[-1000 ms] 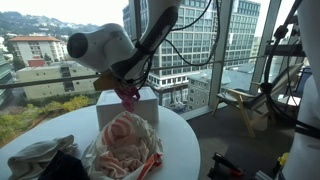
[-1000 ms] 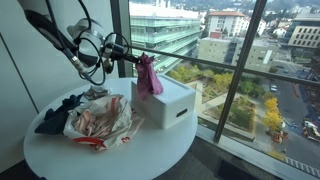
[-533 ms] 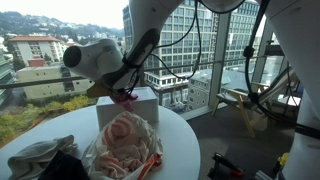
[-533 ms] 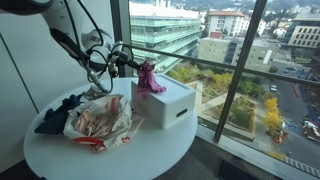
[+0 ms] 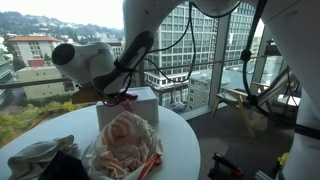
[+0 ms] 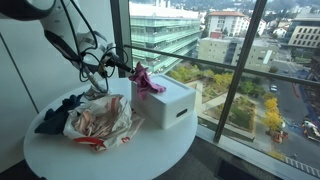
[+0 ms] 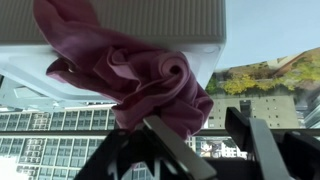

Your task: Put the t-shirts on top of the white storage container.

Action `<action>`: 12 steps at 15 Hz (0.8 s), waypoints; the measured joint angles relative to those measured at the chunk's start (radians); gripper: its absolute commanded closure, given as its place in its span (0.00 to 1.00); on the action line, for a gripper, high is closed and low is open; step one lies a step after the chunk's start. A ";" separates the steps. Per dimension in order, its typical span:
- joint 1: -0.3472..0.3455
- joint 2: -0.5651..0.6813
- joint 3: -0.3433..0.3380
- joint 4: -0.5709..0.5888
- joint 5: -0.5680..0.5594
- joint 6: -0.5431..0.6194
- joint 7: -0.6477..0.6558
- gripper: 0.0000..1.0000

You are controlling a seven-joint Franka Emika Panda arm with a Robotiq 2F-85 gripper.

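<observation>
A maroon t-shirt (image 7: 120, 65) lies crumpled on top of the white storage container (image 7: 120, 20); both exterior views show the t-shirt (image 5: 125, 97) (image 6: 145, 80) at the edge of the container (image 5: 135, 110) (image 6: 168, 104). My gripper (image 7: 193, 120) is open just behind it, with the cloth still brushing one finger (image 7: 165, 140). In both exterior views the gripper (image 5: 115, 92) (image 6: 124, 68) sits beside the box top. A white plastic bag with red print, holding pale pink cloth, lies on the table.
A heap of dark and grey clothes (image 5: 45, 160) (image 6: 58, 110) lies on the round white table (image 5: 185, 145) (image 6: 150, 145) next to the plastic bag. Glass windows stand right behind the container. A stand with cables (image 5: 265, 90) is off to the side.
The gripper lowered the maroon t-shirt onto the container top, then its jaws opened and it drew back a little. The shirt now rests on the box.
</observation>
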 measured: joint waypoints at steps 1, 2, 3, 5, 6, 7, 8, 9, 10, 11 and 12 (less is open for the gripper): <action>0.014 -0.037 0.006 -0.032 0.002 0.001 -0.009 0.00; 0.025 -0.079 0.014 -0.070 0.013 0.001 -0.023 0.00; 0.033 -0.126 0.026 -0.113 0.042 -0.001 -0.045 0.00; 0.035 -0.222 0.065 -0.207 0.181 0.005 -0.134 0.00; 0.032 -0.268 0.090 -0.257 0.260 0.011 -0.180 0.00; 0.029 -0.314 0.118 -0.311 0.340 0.019 -0.218 0.00; 0.028 -0.357 0.143 -0.368 0.420 0.031 -0.248 0.00; 0.028 -0.398 0.168 -0.426 0.499 0.048 -0.274 0.00; 0.030 -0.437 0.187 -0.487 0.587 0.068 -0.306 0.00; 0.029 -0.469 0.206 -0.543 0.674 0.083 -0.340 0.00; 0.025 -0.495 0.226 -0.598 0.764 0.087 -0.376 0.00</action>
